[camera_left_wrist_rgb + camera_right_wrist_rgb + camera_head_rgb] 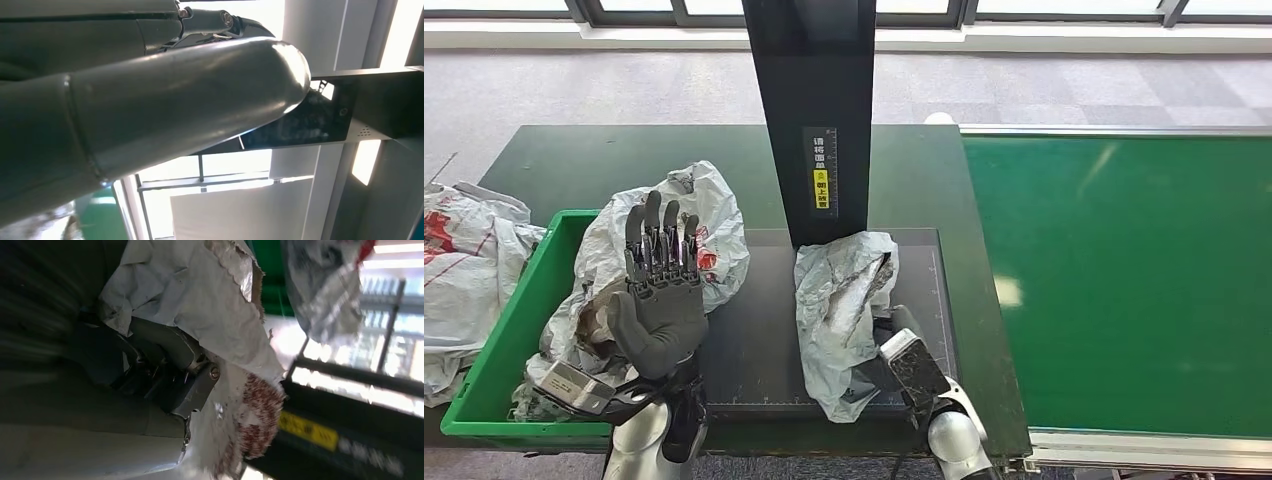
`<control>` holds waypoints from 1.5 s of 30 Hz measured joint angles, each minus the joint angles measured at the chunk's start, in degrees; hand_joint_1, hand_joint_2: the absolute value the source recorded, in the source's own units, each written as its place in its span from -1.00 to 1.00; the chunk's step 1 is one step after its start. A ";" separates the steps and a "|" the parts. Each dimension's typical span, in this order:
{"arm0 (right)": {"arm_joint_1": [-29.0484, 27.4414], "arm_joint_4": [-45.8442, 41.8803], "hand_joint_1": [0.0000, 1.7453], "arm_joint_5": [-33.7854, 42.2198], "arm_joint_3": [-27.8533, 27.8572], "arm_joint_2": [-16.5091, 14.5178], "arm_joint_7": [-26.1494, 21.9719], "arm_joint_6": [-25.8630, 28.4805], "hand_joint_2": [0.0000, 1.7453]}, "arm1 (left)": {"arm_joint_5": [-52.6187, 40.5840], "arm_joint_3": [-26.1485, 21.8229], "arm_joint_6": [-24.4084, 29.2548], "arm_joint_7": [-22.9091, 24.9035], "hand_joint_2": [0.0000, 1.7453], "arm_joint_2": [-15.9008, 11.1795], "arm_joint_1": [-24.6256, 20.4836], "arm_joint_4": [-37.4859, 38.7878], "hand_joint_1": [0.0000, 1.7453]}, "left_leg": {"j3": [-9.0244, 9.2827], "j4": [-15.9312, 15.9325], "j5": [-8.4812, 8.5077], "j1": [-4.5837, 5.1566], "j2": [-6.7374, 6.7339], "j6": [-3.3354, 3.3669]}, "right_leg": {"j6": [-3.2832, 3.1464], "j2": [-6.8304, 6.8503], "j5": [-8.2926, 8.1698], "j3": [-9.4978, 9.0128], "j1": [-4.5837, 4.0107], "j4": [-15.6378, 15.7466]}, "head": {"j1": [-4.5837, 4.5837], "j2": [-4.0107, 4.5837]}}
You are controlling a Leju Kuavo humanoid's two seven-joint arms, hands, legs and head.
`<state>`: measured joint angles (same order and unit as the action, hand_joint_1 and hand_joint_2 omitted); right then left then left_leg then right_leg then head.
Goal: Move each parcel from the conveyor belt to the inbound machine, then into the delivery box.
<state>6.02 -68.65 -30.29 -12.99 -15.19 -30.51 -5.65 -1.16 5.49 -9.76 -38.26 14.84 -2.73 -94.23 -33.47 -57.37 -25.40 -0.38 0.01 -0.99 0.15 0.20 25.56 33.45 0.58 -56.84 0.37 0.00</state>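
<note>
Right hand point(894, 352) had its fingers wrapped in the parcel point(842, 300), which was held up above the inbound machine's dark plate point(764, 330) in front of the post point(816, 110). Left hand point(662, 290) was raised, fingers spread, holding nothing, over another parcel point(714, 215) at the green delivery box point(519, 310). We saw the risks: slack torn wrap slipping in the grip, or the raised left hand fouling the swing to the box.

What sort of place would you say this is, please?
Probably a parcel-sorting station: a green conveyor belt, a scanning machine above a crumpled parcel, and a green delivery box.
</note>
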 joint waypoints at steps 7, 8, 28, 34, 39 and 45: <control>4.84 11.49 0.00 -5.89 -0.82 -0.42 5.96 5.80 1.00 | -0.89 0.00 0.42 0.21 -1.00 0.07 -0.45 0.13 -1.00 | 0.01 0.00 0.01 0.00 -0.01 0.00 | 0.00 -0.02 -0.01 0.01 0.01 0.00 | 0.00 0.00; 5.23 12.32 -0.50 -6.05 -0.82 -0.50 6.12 5.96 1.00 | -0.92 0.00 0.45 0.22 -1.00 0.07 -0.45 0.13 -1.00 | 0.02 -0.01 0.01 0.00 -0.01 0.00 | 0.00 -0.02 -0.01 0.00 0.01 0.00 | 0.00 0.00; -9.62 -21.41 -1.00 -13.37 -0.81 5.31 2.94 6.40 -1.00 | -11.61 -0.22 0.99 1.30 -1.00 -0.70 4.65 -4.10 -1.00 | -0.07 -0.01 -0.13 0.02 -0.01 0.06 | 0.09 0.00 0.11 0.08 0.04 0.04 | 0.00 0.00; -13.31 -31.53 -1.00 -12.07 -0.80 6.94 2.14 7.16 -1.00 | -12.35 -0.03 1.22 1.77 -1.00 -0.86 4.78 -4.16 -1.00 | -0.05 -0.01 -0.14 0.02 -0.04 0.06 | 0.09 -0.04 0.11 0.08 0.04 0.05 | 0.00 0.00; -14.43 -35.44 -1.00 -11.94 -0.72 7.33 1.61 7.93 -1.00 | -12.48 0.01 1.22 2.18 -1.00 -0.87 4.79 -4.17 -1.00 | -0.02 -0.01 -0.13 0.02 -0.05 0.06 | 0.08 -0.05 0.11 0.07 0.03 0.04 | 0.00 0.00; -16.00 -38.20 -1.00 -10.49 1.29 7.46 1.42 9.41 -1.00 | -12.58 0.04 0.94 2.36 -1.00 -0.87 4.76 -4.13 -1.00 | -0.02 -0.01 -0.14 0.02 -0.04 0.06 | 0.08 -0.06 0.11 0.06 0.04 0.04 | 0.00 0.00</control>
<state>-9.98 -106.85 -40.78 -11.70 -7.72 -29.09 3.75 -13.74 5.52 -8.82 -35.90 13.97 2.02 -98.35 -33.49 -57.38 -25.54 -0.36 -0.04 -0.93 0.24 0.15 25.67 33.52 0.63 -56.80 0.37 0.00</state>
